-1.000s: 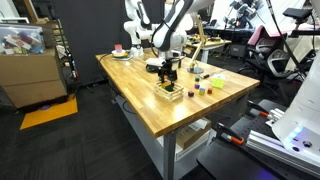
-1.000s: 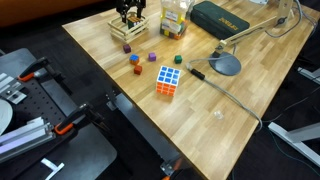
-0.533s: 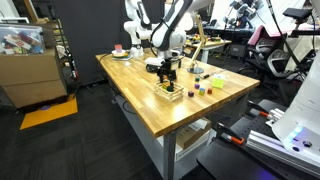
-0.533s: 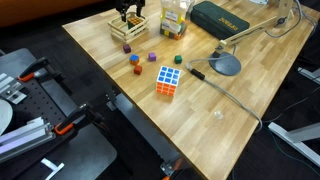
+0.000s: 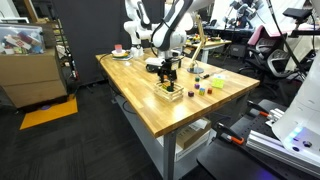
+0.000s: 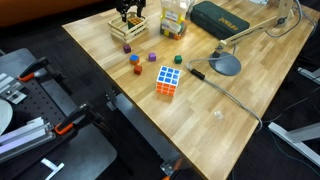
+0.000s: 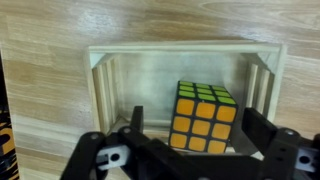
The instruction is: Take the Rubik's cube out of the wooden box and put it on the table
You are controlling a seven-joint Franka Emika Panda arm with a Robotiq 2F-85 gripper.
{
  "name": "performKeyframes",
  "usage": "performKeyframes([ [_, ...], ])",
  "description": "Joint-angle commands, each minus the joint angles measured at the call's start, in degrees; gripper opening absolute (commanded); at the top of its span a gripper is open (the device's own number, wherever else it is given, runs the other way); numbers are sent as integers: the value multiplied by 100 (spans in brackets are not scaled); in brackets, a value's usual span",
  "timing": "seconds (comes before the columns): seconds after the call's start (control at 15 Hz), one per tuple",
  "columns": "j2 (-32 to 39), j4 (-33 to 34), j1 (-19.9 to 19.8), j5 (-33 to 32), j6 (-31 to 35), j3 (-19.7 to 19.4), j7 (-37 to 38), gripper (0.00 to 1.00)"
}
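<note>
Hand: the hand (image 7: 193, 120) was released, jaws spread wide. In the wrist view 1 finger lay at 9 o'clock of the cube and 1 at 3 o'clock, neither seen touching it.
Task's thing: the Rubik's cube (image 7: 203, 115) sat inside the wooden box (image 7: 108, 80), orange face up, off centre toward the 3 o'clock wall.
Box position: in an exterior view the wooden box (image 6: 126, 30) stood on the table (image 6: 210, 115), with the hand directly over it.
Stage, as judged: grasp not yet made. Lift and placement were outstanding.
Risk 1: the finger at 3 o'clock had little room between the cube and the box wall. A descent off line could land it on the rim or wedge it, and closing could then drag or tip the box.
Risk 2: a grip taken high on the cube could let it slip, or turn 1 layer, during the lift.
Risk 3: the box looked light and unfixed. If the cube rubbed the near wall on the way up, the box could rise with it.
Risk 4: a second cube (image 6: 168, 80) lay at 5 o'clock from the box, with small coloured blocks (image 6: 134, 58) between. A set-down on any of these would leave the cube tilted, so bare table was needed.
</note>
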Motion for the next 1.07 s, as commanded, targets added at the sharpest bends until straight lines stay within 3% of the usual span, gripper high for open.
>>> performKeyframes([
  [0.0, 22, 2, -74, 72, 17, 7, 9, 100],
  [0.47, 305, 165, -185, 137, -26, 50, -88, 100],
  [0.6, 341, 211, -205, 175, 14, 75, -111, 74],
  [1.0, 306, 276, -211, 224, 54, 68, -151, 32],
])
